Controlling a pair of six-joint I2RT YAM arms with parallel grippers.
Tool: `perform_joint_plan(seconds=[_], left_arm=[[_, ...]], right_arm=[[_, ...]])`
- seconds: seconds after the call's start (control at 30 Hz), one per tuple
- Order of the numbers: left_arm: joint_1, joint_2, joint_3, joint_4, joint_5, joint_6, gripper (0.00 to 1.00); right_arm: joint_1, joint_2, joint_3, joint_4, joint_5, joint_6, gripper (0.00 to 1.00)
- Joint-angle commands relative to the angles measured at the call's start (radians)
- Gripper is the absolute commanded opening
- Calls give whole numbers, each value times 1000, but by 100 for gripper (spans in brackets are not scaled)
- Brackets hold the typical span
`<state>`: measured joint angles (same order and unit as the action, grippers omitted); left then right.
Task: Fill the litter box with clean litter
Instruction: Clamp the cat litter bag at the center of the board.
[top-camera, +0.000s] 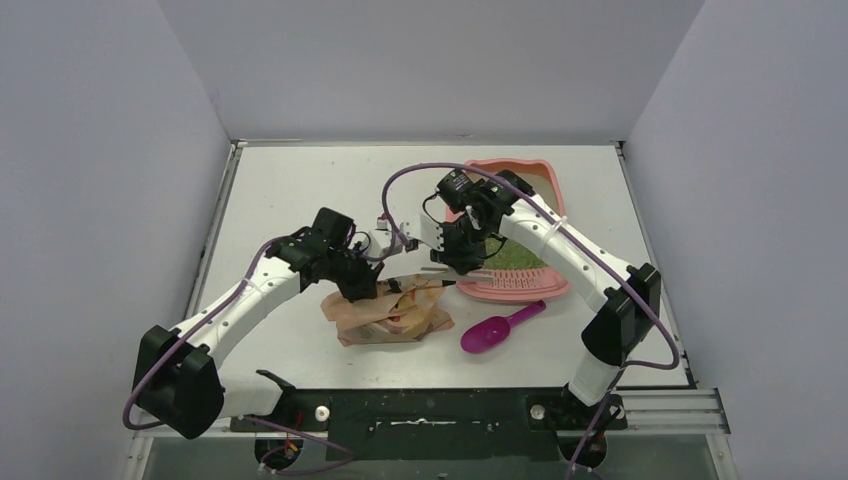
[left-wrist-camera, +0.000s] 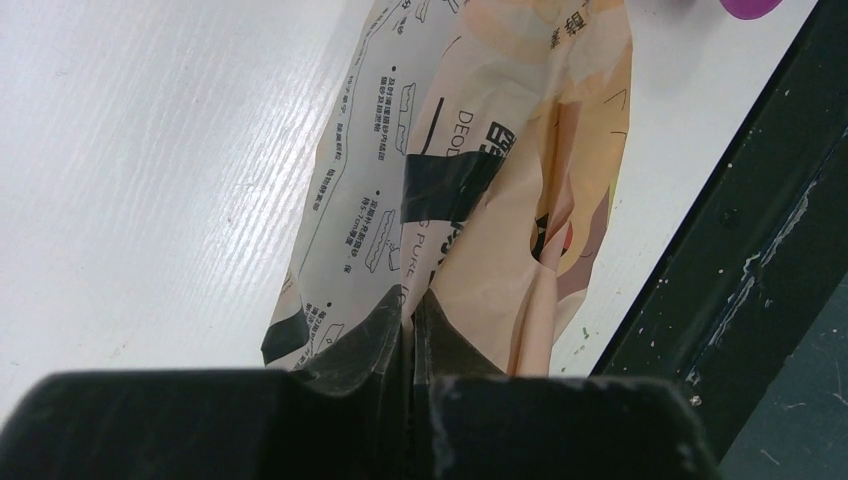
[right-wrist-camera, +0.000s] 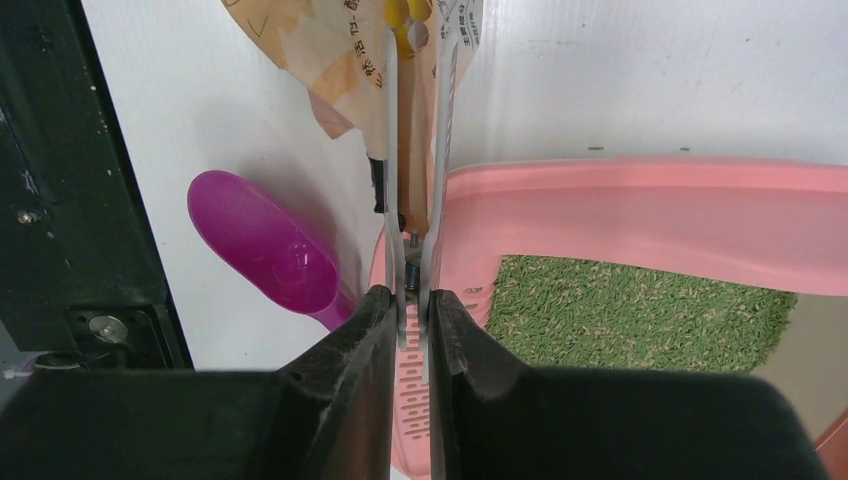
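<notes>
Litter covers part of the litter box; left fingers pinch the litter bag, right fingers clamp scissors; pouring remains.

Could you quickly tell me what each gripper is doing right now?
Left gripper: closed on the litter bag.
Right gripper: closed on the scissors.

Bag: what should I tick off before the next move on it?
1. Left gripper shut on bag: ok.
2. Right gripper shut on scissors: ok.
3. Scissors pointing at bag: ok.
4. Scissors astride bag edge: cannot tell.
5. Scoop apart from bag: ok.
6. Box upright with some litter inside: ok.
</notes>
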<state>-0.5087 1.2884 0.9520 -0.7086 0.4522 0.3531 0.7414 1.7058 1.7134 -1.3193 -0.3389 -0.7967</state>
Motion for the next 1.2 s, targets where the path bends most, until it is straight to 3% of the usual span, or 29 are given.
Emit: perform_joint_plan(seconds=[0.0, 0.67, 0.93, 1.17], left_arm=[[1, -38, -5, -6, 18, 9, 0], [16, -110, -50, 24, 24, -1, 0], [24, -197, -143, 128, 100, -12, 0], [25, -249, -200, 191, 140, 11, 0]], right_arm=[[11, 25, 11, 27, 34, 21, 0], [141, 84, 27, 90, 69, 42, 0], [147, 70, -22, 180, 53, 58, 0], [107, 38, -81, 242, 43, 24, 21]])
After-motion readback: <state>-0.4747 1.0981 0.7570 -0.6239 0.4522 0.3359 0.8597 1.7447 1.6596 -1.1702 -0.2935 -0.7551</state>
